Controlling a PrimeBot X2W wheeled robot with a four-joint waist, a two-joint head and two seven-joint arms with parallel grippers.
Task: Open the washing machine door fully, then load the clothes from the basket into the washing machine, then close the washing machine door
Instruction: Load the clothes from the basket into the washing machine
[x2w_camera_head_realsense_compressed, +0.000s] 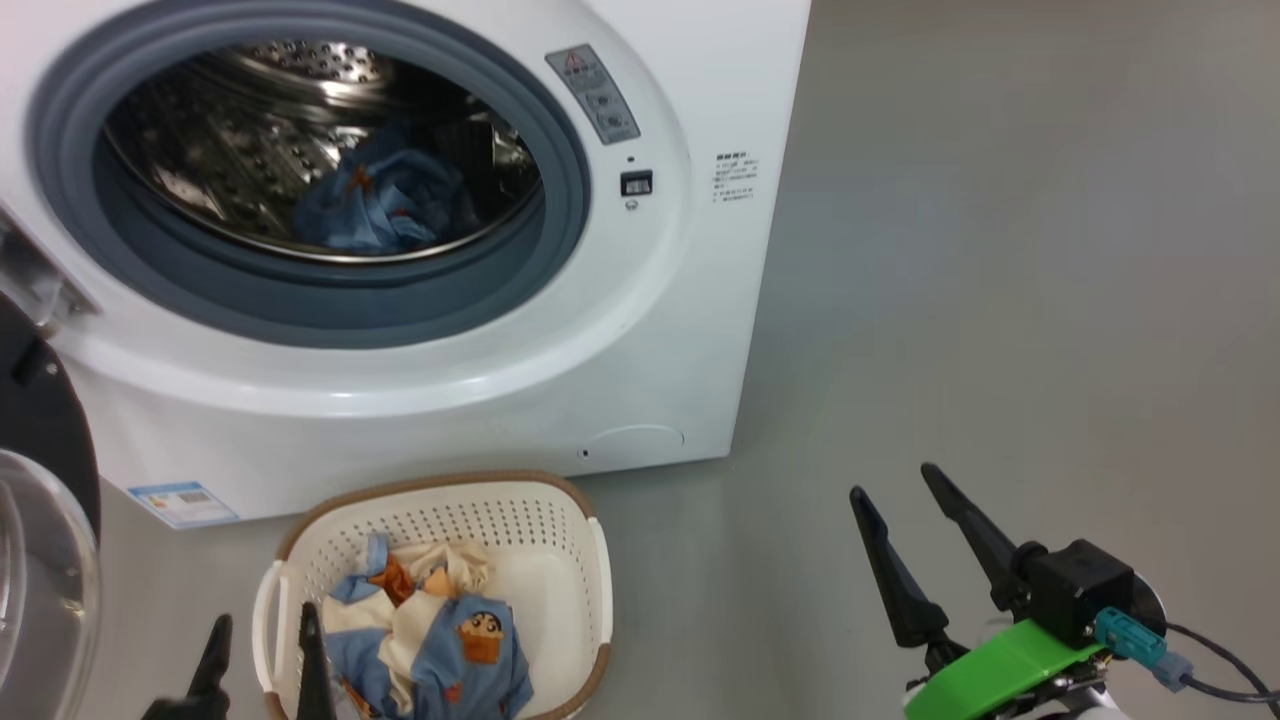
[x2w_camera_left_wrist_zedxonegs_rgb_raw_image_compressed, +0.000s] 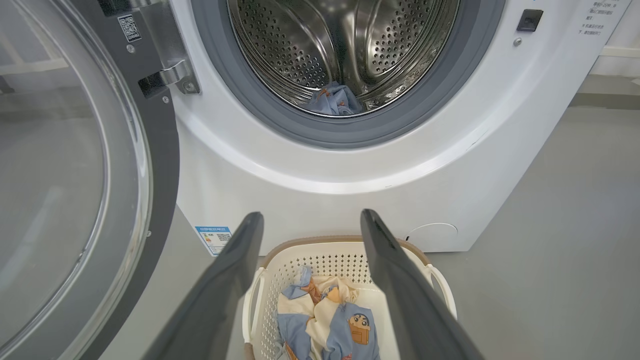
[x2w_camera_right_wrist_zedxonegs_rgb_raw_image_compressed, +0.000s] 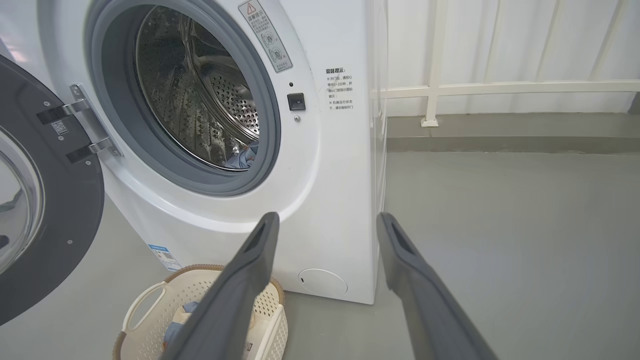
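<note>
Clothes: soft crumpled heap (x2w_camera_head_realsense_compressed: 430, 640), blue + cream w/ orange-brown cartoon print, sitting low in the basket. One blue piece (x2w_camera_head_realsense_compressed: 385, 205) lies at the drum bottom, so I judge loading is partway.
Basket: cream plastic (x2w_camera_head_realsense_compressed: 430, 482), perforated walls, brown woven-look rim, white side handles. It's on the floor just in front of the washing machine, under the opening. Short carry, I reckon.
Left pincer: spread wide (x2w_camera_left_wrist_zedxonegs_rgb_raw_image_compressed: 311, 217), nothing in it. Hangs above the basket's left side, fingers aimed over the heap. Looks lined up for a grab, imo.
Right pincer: spread too (x2w_camera_head_realsense_compressed: 894, 482), empty, well apart to the right over bare floor. Prob parked out of the way.
Drum: shiny steel (x2w_camera_head_realsense_compressed: 250, 130), punched w/ holes, ribbed.
Gasket: matte grey-blue rubber ring (x2w_camera_head_realsense_compressed: 330, 310) round the opening.
Door: swung out left on a metal hinge (x2w_camera_left_wrist_zedxonegs_rgb_raw_image_compressed: 175, 75); glossy black rim (x2w_camera_left_wrist_zedxonegs_rgb_raw_image_compressed: 160, 165), bulging clear glass centre. Leaves the opening free.
Washing machine: smooth white front (x2w_camera_head_realsense_compressed: 600, 380), rounded surround.
Floor: plain grey (x2w_camera_head_realsense_compressed: 1000, 250), smooth, matte.
</note>
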